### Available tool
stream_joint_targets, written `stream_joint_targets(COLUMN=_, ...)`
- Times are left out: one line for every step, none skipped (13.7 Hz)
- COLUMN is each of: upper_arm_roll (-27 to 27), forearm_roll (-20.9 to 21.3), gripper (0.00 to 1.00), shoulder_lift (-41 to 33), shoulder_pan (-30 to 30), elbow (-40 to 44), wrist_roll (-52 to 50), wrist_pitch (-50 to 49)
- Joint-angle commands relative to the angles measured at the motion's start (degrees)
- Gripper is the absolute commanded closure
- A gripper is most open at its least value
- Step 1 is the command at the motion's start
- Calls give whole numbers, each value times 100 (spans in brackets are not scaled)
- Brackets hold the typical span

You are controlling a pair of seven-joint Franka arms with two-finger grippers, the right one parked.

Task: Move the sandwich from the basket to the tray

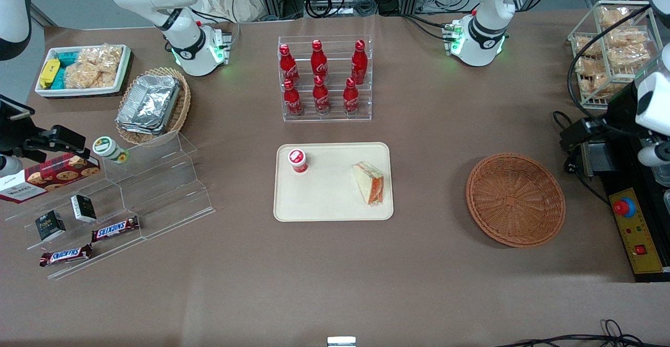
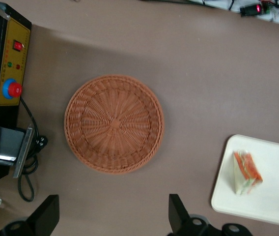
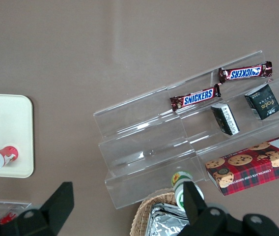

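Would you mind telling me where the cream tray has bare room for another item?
The cream-beige rectangular tray is bare between the small red-capped bottle and the triangular wedge sandwich. The round orange-brown wicker basket is empty; the open gripper hovers above it.

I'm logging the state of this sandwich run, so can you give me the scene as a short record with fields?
sandwich: lying on the tray, near the edge closest to the basket
basket: empty wicker bowl, toward the working arm's end of the table
tray: cream rectangle, nearer the front camera than the cola rack
also on tray: red-capped bottle, apart from the sandwich
gripper: open, holding nothing, hanging above the basket
task state: sandwich appears placed
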Motion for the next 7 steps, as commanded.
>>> stream_joint_targets(upper_arm_roll=275, forearm_roll=-167, gripper=0, shoulder_lift=-588, shoulder_pan=-151, elbow=-620, wrist_roll=336, wrist_pitch=77)
stream_joint_targets(upper_arm_roll=276, forearm_roll=-158, gripper=0, shoulder_lift=-694, shoulder_pan=-151, elbow=-761, wrist_roll=388, wrist_pitch=138)
stream_joint_targets(upper_arm_roll=276, forearm_roll=-158, gripper=0, shoulder_lift=-861, shoulder_pan=-151, elbow=-971, wrist_roll=450, wrist_pitch=260)
stream_joint_targets(upper_arm_roll=276, forearm_roll=-158, gripper=0, shoulder_lift=-1045, shoulder_pan=-151, elbow=-1225, wrist_roll=494, wrist_pitch=401)
stream_joint_targets(upper_arm_roll=276, forearm_roll=-149, gripper=0, shoulder_lift=-1230, shoulder_pan=-151, elbow=-1506, wrist_roll=503, wrist_pitch=559)
stream_joint_targets(upper_arm_roll=276, forearm_roll=-141, gripper=0, shoulder_lift=-1397, shoulder_pan=-151, elbow=-1761, wrist_roll=503, wrist_pitch=682)
stream_joint_targets(upper_arm_roll=276, forearm_roll=-132, gripper=0, shoulder_lift=-1538, shoulder_pan=-143, elbow=-1964, wrist_roll=512, wrist_pitch=779)
